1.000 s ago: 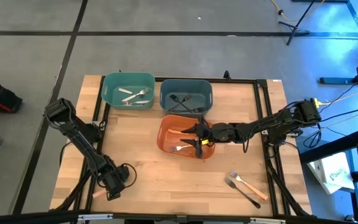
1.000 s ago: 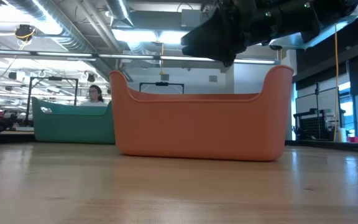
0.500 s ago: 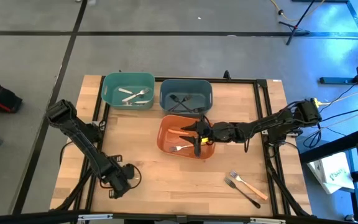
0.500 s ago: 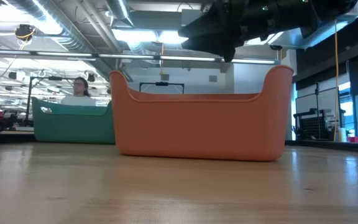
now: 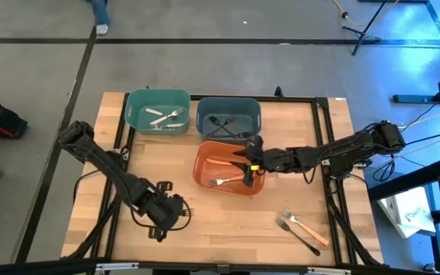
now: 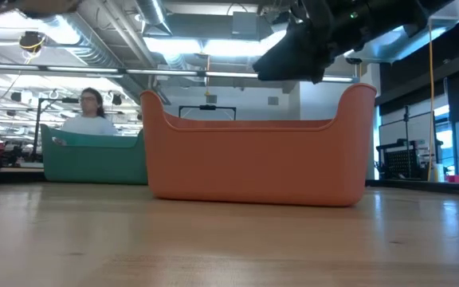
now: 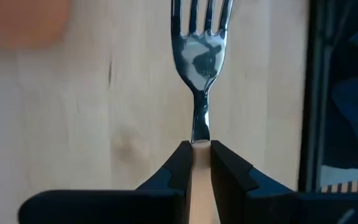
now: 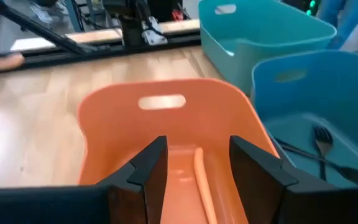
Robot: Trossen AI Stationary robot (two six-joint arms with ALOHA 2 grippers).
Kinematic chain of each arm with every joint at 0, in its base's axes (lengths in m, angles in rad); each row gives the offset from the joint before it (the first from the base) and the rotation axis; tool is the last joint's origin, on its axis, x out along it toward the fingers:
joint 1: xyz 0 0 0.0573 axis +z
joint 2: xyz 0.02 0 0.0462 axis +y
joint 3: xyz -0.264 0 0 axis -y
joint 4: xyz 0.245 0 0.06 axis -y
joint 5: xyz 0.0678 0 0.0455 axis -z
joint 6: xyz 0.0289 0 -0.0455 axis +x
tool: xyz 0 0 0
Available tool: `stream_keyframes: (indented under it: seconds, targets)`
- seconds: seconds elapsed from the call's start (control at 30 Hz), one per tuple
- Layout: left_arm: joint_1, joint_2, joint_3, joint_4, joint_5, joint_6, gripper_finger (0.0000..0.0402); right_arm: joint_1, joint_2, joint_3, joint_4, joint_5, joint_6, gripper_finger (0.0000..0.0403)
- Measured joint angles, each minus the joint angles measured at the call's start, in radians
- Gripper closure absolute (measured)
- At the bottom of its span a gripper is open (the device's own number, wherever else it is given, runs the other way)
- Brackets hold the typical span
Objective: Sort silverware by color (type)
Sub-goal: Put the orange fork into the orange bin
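**Tan-handled fork pinched at the neck, bound for a bin**

My left tool [image 5: 176, 210] is closed on a tan-handled fork [image 7: 201, 50], held over the worktop [image 5: 220, 221] in front of the orange bin [image 5: 205, 179]. I judge it light, stiff and slick — grip the handle close to the neck so it won't swivel. The left wrist view shows that pinch; the high view shows the fork's tines sticking out. The high view shows my right tool [image 5: 248, 159] spread open, empty, above the orange bin, plus two forks [image 5: 300, 229] lying near the worktop's front right.
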Motion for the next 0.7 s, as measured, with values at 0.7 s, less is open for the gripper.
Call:
stream_keyframes:
  seconds: [0.7]
  targets:
    - [0.201, -0.002, 0.179, 0.015, -0.149, 0.392, 0.0365, -0.001, 0.0, 0.0, -0.015, 0.155, 0.018, 0.0242]
